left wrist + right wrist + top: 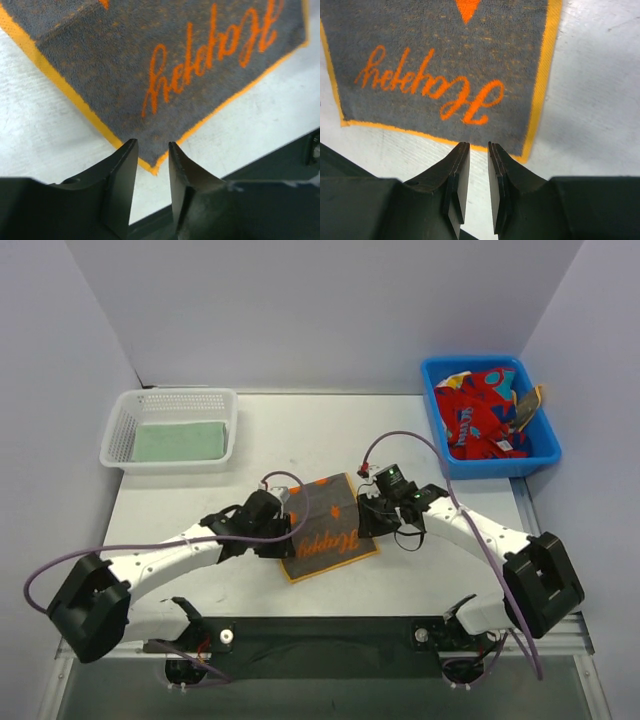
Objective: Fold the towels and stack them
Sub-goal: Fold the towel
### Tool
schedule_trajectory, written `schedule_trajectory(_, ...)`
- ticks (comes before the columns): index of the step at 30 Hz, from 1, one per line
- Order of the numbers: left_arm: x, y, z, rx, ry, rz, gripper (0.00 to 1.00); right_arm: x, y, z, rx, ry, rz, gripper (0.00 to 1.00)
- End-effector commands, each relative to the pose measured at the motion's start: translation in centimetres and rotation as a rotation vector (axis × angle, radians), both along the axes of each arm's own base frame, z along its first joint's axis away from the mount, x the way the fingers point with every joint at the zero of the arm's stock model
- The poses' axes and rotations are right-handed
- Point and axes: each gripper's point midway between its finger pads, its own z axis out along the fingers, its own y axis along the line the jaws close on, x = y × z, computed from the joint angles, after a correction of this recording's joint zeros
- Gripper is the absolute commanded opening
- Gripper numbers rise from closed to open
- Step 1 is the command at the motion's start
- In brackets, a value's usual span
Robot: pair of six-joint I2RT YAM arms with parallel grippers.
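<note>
One of the towels, grey with an orange border and orange script [325, 530], lies flat at the middle of the table. In the left wrist view my left gripper [152, 145] hangs open just over a corner of the grey towel [150, 60], a gap showing between its fingers. My right gripper [478, 146] stands slightly open over an orange edge of the grey towel [435, 50], holding nothing. From above, the left gripper [284, 540] is at the towel's left side and the right gripper [366, 515] at its right side. Red towels [480, 415] lie crumpled in the bin. A folded green towel [180, 440] lies in the basket.
The white mesh basket [120, 425] stands at the back left. The blue bin [545, 450] stands at the back right. The table's dark near edge [320, 630] runs between the two arm bases. Grey walls close in the back and sides.
</note>
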Motion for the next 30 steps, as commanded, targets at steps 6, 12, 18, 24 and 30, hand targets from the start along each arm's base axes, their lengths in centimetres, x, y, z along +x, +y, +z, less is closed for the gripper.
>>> schedule_trajectory(6, 3.3, 0.9, -4.0, 0.179, 0.034, -0.006, 0.35, -0.7, 0.2, -3.5, 0.052, 0.199, -0.103, 0.22)
schedule_trajectory(12, 5.4, 2.6, -5.2, 0.232, 0.031, 0.018, 0.39, -4.1, -0.8, -5.4, 0.055, 0.352, -0.15, 0.21)
schedule_trajectory(18, 7.2, 0.9, 0.2, 0.134, -0.106, 0.012, 0.56, -0.4, -0.1, -1.1, 0.146, 0.128, -0.199, 0.22)
schedule_trajectory(24, 12.0, 0.0, 8.2, -0.06, -0.354, 0.16, 0.67, 8.2, 4.2, 8.4, 0.433, -0.193, -0.287, 0.47)
schedule_trajectory(30, 19.0, -0.1, 9.5, -0.315, -0.402, 0.346, 0.64, 16.5, 8.7, 11.4, 0.661, -0.335, -0.361, 0.64)
